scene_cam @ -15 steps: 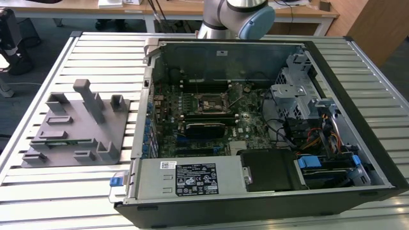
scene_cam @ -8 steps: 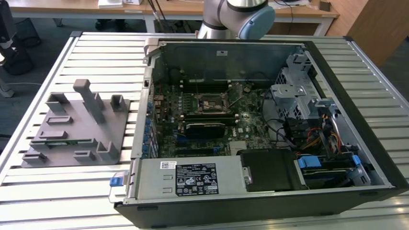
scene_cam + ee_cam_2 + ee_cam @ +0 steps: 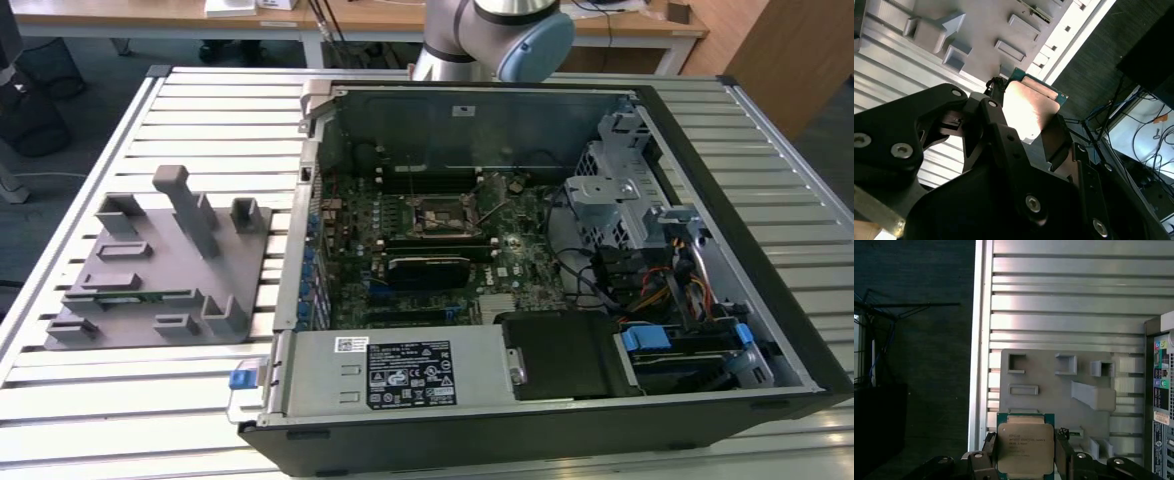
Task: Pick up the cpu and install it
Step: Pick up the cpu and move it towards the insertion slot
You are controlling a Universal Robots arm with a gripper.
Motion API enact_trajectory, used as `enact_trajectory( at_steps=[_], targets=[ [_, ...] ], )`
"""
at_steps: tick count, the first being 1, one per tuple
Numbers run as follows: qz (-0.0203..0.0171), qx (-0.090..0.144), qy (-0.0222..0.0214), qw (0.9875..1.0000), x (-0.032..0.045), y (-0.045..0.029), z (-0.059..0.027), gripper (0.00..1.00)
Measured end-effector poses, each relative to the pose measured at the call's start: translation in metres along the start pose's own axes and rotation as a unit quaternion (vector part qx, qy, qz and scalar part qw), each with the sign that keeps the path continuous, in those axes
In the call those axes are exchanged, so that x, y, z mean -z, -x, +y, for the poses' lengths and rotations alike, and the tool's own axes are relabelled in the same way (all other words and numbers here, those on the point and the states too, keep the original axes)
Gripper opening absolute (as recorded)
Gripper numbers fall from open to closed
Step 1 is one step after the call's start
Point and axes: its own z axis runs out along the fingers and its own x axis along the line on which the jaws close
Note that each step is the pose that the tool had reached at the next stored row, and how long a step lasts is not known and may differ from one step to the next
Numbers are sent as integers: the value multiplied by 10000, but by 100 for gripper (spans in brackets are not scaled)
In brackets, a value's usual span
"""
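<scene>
- Standing beside the bench (image 3: 107,130), I see a ribbed metal top made of long pale slats, and it carries everything else.
- The computer case (image 3: 561,425) lies on its side towards the exterior view's right. Its side panel is off, so the inside is open to view.
- The green circuit board (image 3: 400,290) covers the floor of the case. A square socket (image 3: 434,215) sits near the board's middle.
- The robot arm (image 3: 494,30), grey with a pale blue joint cap, rises at the far edge of the bench behind the case.
- A grey parts holder (image 3: 160,270) rests flat on the bench, just beside the case on the exterior view's left. It is moulded with raised blocks and shallow pockets.
- A thin green memory stick (image 3: 134,293) lies in one of the holder's slots.
- The pincer (image 3: 1025,456) is black. In both wrist views it is closed in on the cpu, with one of its fingers (image 3: 1062,452) pressed against each of two opposite edges.
- The cpu (image 3: 1025,447) is held in that grip, clear of the bench. Its pale metal lid faces the first wrist view, and a green rim shows round it. The grey holder and the slats lie beyond it.
- In the second wrist view the cpu (image 3: 1026,107) catches the light between the dark fingers (image 3: 1058,137). The pincer (image 3: 1026,119) is clamped on its sides.
</scene>
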Motion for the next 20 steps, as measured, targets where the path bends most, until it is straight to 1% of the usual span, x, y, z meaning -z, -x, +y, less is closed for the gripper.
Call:
enact_trajectory(
  at_steps=[2, 3, 4, 6, 7, 10, 13, 18, 20],
  targets=[
    [-1, 0, 7, 10000, 3, 15, 0, 54],
    [0, 1, 39, 10000, 5, 64, -1, 54],
    [-1, 2, 48, 10000, 6, 94, -1, 54],
    [-1, 2, 50, 10000, 8, 157, -2, 54],
    [-1, 1, 50, 10000, 8, 235, -3, 54],
    [-1, 2, 53, 10000, 1, 340, -5, 54],
    [-1, 2, 65, 10000, -17, 424, -7, 54],
    [-1, 2, 65, 10000, -37, 558, -10, 54],
    [-1, 2, 67, 10000, -41, 596, -11, 54]
  ],
)
